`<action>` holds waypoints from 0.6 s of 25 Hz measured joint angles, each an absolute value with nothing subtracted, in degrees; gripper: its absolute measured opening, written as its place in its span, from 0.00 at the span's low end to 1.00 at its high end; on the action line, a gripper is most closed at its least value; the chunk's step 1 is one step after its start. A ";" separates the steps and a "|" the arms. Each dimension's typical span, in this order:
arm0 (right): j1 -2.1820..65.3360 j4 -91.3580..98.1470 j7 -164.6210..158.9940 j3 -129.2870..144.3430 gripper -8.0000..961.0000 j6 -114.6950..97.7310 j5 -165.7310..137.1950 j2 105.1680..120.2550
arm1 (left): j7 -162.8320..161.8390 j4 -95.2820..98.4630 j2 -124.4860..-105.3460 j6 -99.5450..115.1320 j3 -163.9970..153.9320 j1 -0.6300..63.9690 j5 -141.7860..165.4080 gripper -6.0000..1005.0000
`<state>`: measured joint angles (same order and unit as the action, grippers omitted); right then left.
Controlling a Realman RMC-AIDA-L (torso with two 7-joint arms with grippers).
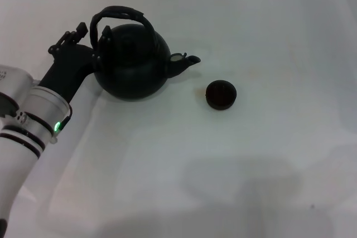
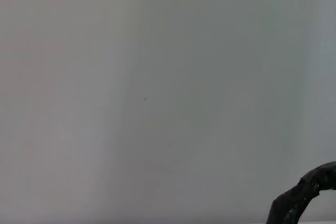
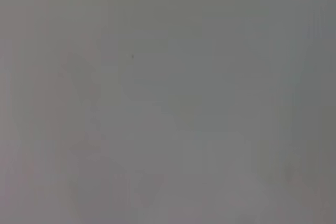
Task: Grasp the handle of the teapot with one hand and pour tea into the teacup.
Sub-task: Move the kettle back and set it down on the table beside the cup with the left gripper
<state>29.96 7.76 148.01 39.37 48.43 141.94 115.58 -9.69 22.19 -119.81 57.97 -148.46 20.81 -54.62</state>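
Now left pincer (image 1: 99, 42) meets teapot (image 1: 134, 65) handle (image 1: 120, 14).

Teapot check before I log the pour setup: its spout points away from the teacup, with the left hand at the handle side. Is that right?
Not quite. The head view shows the teapot with its spout aimed toward the teacup, which sits apart from it on the robot's right. The left hand is indeed at the handle side.

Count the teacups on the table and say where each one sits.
1. The teacup stands upright on the white table, just beyond the spout of the teapot, apart from it. No others show.
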 joint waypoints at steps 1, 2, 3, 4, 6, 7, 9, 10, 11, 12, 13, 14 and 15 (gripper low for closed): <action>29.96 7.75 148.01 39.37 0.88 48.43 141.94 115.58 | -9.98 22.19 -119.80 58.19 -148.46 20.64 -54.53 0.42; 29.96 7.74 148.01 39.37 0.88 48.42 141.94 115.58 | -10.06 22.19 -119.79 58.46 -148.48 20.46 -54.39 0.45; 29.96 7.74 148.01 39.37 0.88 48.42 141.95 115.58 | -10.10 22.18 -119.76 58.88 -148.61 20.24 -54.22 0.47; 29.97 7.73 148.01 39.37 0.88 48.42 141.94 115.58 | -10.11 22.16 -119.75 59.44 -148.85 20.00 -54.08 0.49; 29.97 7.73 148.01 39.37 0.88 48.42 141.94 115.58 | -10.14 21.91 -119.53 60.46 -149.52 19.52 -53.97 0.54; 29.97 7.73 148.01 39.37 0.88 48.42 141.94 115.58 | -10.18 21.80 -119.43 60.81 -149.80 19.26 -53.97 0.56; 29.97 7.73 148.01 39.37 0.88 48.42 141.94 115.58 | -10.31 21.44 -119.34 62.21 -150.24 18.62 -53.96 0.61; 29.97 7.73 148.01 39.37 0.88 48.42 141.93 115.58 | -10.39 21.08 -119.30 64.05 -150.50 17.87 -53.96 0.63; 29.97 7.73 148.01 39.37 0.88 48.42 141.90 115.58 | -10.41 20.83 -119.30 65.12 -150.59 17.36 -53.95 0.66; 29.97 7.73 148.06 39.41 0.88 48.42 141.88 115.56 | -10.42 20.53 -119.32 66.40 -150.64 16.74 -53.98 0.69; 29.97 7.73 148.13 39.48 0.88 48.42 141.85 115.54 | -10.42 20.23 -119.35 67.66 -150.66 16.11 -54.02 0.72; 29.97 7.73 148.22 39.58 0.88 48.42 141.81 115.54 | -10.44 19.90 -119.37 69.26 -150.63 15.30 -54.18 0.75; 29.97 7.76 148.27 39.68 0.88 48.42 141.78 115.54 | -10.46 19.68 -119.39 70.52 -150.56 14.43 -54.29 0.78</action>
<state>29.97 7.76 148.27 39.68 48.42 141.78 115.54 -10.46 19.68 -119.39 70.52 -150.56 14.43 -54.29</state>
